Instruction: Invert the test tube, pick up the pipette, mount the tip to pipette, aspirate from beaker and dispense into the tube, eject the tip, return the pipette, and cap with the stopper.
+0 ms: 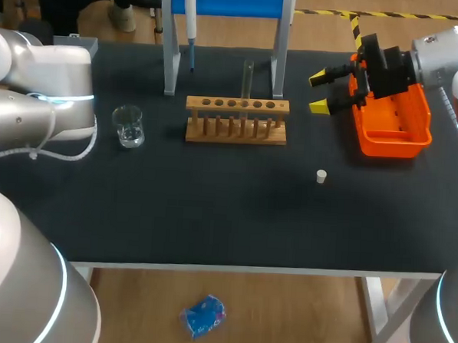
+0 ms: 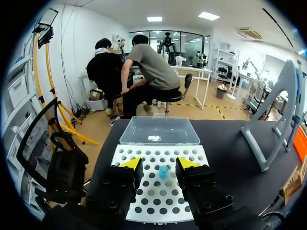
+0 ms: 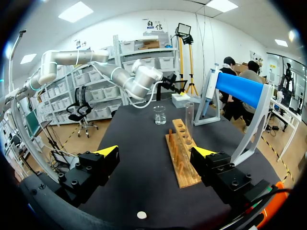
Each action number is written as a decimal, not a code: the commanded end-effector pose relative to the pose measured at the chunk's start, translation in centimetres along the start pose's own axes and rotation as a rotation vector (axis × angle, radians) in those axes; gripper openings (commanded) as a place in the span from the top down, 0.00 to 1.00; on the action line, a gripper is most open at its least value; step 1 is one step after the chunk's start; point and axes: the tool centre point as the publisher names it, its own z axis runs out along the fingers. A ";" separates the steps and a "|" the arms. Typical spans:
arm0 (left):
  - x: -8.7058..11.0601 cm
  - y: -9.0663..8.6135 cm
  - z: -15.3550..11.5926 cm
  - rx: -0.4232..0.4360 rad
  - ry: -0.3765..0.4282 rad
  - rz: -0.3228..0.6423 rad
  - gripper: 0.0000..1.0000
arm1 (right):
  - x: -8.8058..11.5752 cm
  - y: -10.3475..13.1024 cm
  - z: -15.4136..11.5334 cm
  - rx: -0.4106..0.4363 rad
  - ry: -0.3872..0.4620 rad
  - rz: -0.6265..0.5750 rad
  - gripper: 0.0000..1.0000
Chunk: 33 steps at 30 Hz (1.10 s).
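Ahead of the right gripper (image 3: pixel 156 152), whose fingers stand wide apart and empty, the tube (image 3: pixel 189 114) stands upright in the rack (image 3: pixel 181 158), probably lined up for the inverting grasp. The stopper (image 3: pixel 141 215) lies under it. The left gripper (image 2: pixel 159 163), also spread, hovers over the tip box (image 2: pixel 158 203), with a blue tip (image 2: pixel 163 171) untouched between its fingers.

The matte black tabletop (image 1: pixel 211 217) carries an orange plastic bin (image 1: pixel 392 143) at right, a pale wooden rack (image 1: pixel 238 106) mid-frame, and a small white stopper (image 1: pixel 321 175).
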 end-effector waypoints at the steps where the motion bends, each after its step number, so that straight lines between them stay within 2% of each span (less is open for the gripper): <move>1: 0.1 0.1 0.1 -0.001 -0.003 0.009 0.71 | 0.0 0.0 0.0 0.002 0.000 0.000 0.00; 3: 0.1 0.2 0.2 -0.004 -0.011 0.028 0.65 | 0.0 0.0 0.0 0.002 0.000 0.000 0.00; 5: 0.1 0.2 0.2 -0.005 -0.010 0.029 0.53 | 0.0 0.0 0.0 0.002 0.000 0.000 0.00; 7: 0.2 0.3 0.2 -0.005 -0.009 0.030 0.66 | 0.0 0.0 0.0 0.002 0.000 0.000 0.00; 8: 0.2 0.3 0.2 -0.006 -0.009 0.032 0.86 | 0.0 0.0 0.0 0.002 0.000 0.000 0.00; 9: 0.2 0.3 0.2 -0.007 -0.009 0.033 0.91 | 0.0 0.0 0.0 0.002 0.000 0.000 0.00; 10: 0.2 0.4 0.2 -0.007 -0.010 0.034 0.89 | 0.0 0.0 0.0 0.002 0.000 0.000 0.00; 14: 0.2 0.5 0.2 -0.010 -0.010 0.039 1.00 | 0.0 0.0 0.0 0.002 0.000 0.000 0.00; 33: 0.1 -0.2 -0.4 0.015 -0.018 0.076 1.00 | 0.0 0.0 0.0 0.002 0.000 0.000 0.00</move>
